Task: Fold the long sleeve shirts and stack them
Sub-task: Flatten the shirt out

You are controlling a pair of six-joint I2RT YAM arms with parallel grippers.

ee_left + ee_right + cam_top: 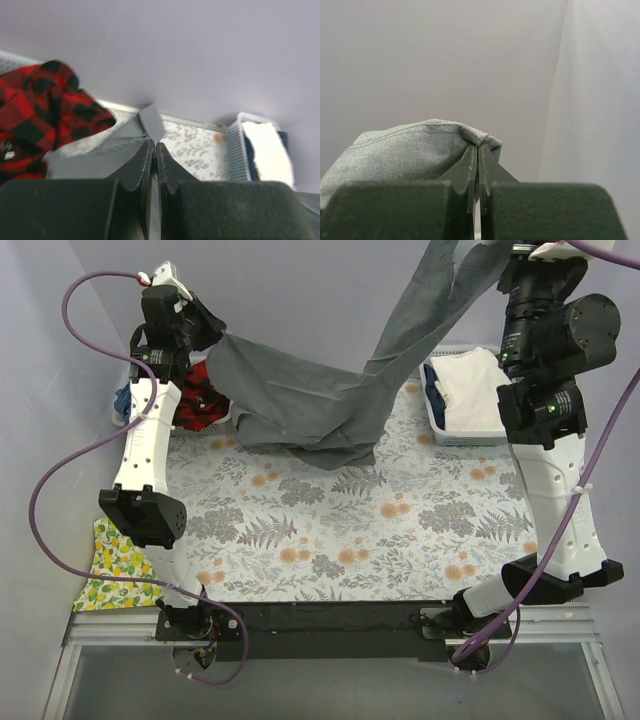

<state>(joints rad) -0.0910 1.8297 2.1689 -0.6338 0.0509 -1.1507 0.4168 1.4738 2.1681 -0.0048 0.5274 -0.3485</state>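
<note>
The grey long sleeve shirt [300,390] hangs stretched between both arms, its lowest fold resting on the fern-print table cover [350,530]. My left gripper [212,330] is shut on one end at the back left; in the left wrist view its jaws [154,145] pinch the grey cloth [95,160]. High at the back right, my right gripper [512,252] is shut on the other end, and the right wrist view shows the grey fabric [405,155] bunched over the closed tips [478,147]. A red-black plaid shirt [198,400] [45,110] lies behind the left arm.
A white basket [465,435] [237,150] at the back right holds white cloth [470,385] and dark blue cloth [435,390]. A bit of blue cloth [122,400] shows at the far left. A yellow lemon-print cloth [115,565] lies by the left arm's base.
</note>
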